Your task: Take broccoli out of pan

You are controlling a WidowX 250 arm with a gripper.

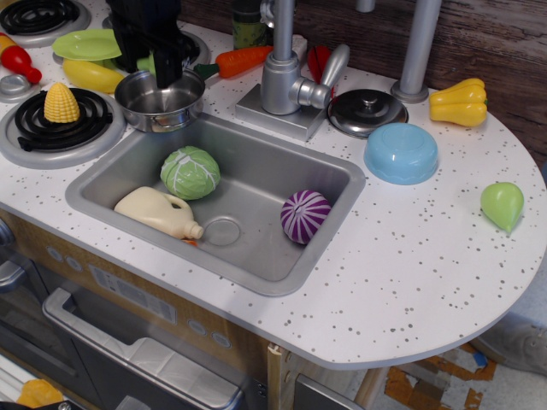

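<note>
The pan [130,108], a small shiny steel pot, stands on the counter at the sink's back left corner, and its inside looks empty. My black gripper [156,67] hangs just above the pan's far rim. It is shut on the broccoli [146,62], a small light-green piece that shows between the fingers, lifted clear of the pan. Most of the broccoli is hidden by the fingers.
The sink [329,184] holds a green cabbage [190,172], a purple cabbage [305,215] and a cream bottle [155,211]. A faucet [282,81], carrot [242,60], steel lid [367,111], blue bowl [401,152], green pear [502,205], corn [61,102] and green plate [90,44] stand around.
</note>
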